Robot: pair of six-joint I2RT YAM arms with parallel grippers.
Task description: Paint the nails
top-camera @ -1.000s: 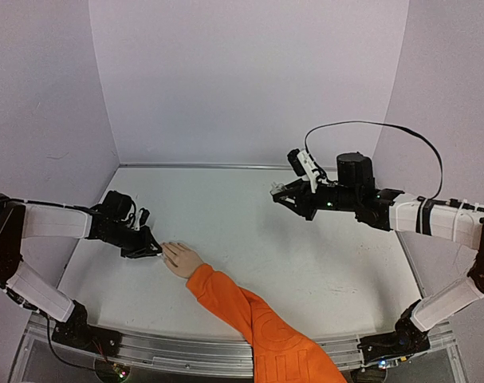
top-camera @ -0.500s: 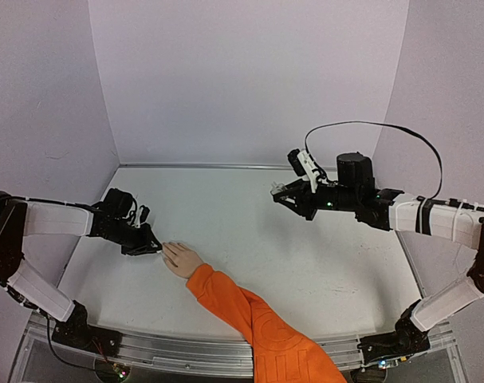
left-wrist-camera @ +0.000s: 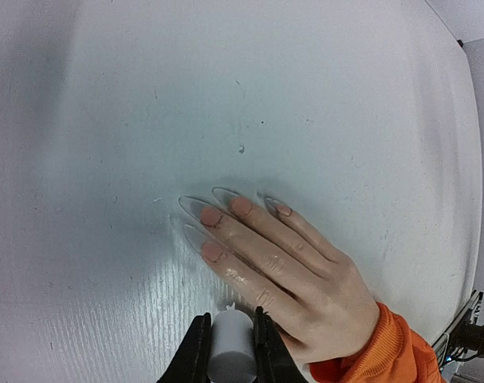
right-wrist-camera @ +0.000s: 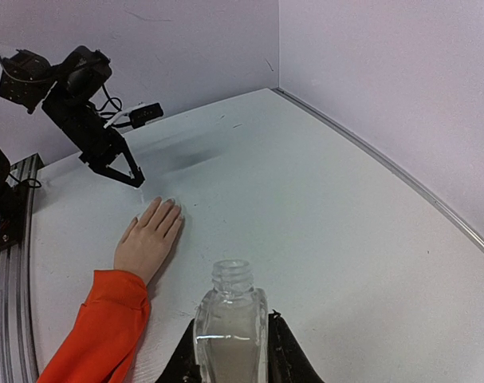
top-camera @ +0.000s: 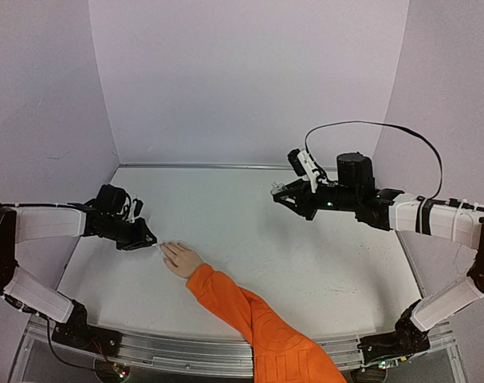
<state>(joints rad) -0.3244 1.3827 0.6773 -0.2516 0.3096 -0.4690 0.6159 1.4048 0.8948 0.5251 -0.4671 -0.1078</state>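
A pale flesh-coloured hand (top-camera: pixel 182 259) ending an orange sleeve (top-camera: pixel 257 319) lies flat on the white table. In the left wrist view its nails (left-wrist-camera: pixel 212 215) show as pinkish beds with long clear tips, pointing up-left. My left gripper (top-camera: pixel 148 239) is shut on a small white cylindrical brush cap (left-wrist-camera: pixel 230 347), whose tip sits beside the hand's near finger (left-wrist-camera: pixel 249 279), behind the nails. My right gripper (top-camera: pixel 283 194) is raised at the far right and shut on an uncapped clear glass bottle (right-wrist-camera: pixel 230 327) holding pale liquid.
The white table (top-camera: pixel 305 255) is enclosed by lilac walls at the back and sides. A black cable (top-camera: pixel 369 126) loops above the right arm. The left arm (right-wrist-camera: pixel 90 120) shows in the right wrist view beyond the hand (right-wrist-camera: pixel 150 239).
My left gripper has drawn back a little to the left and away from the fingertips, still holding the brush cap. The right arm and the hand have not moved.
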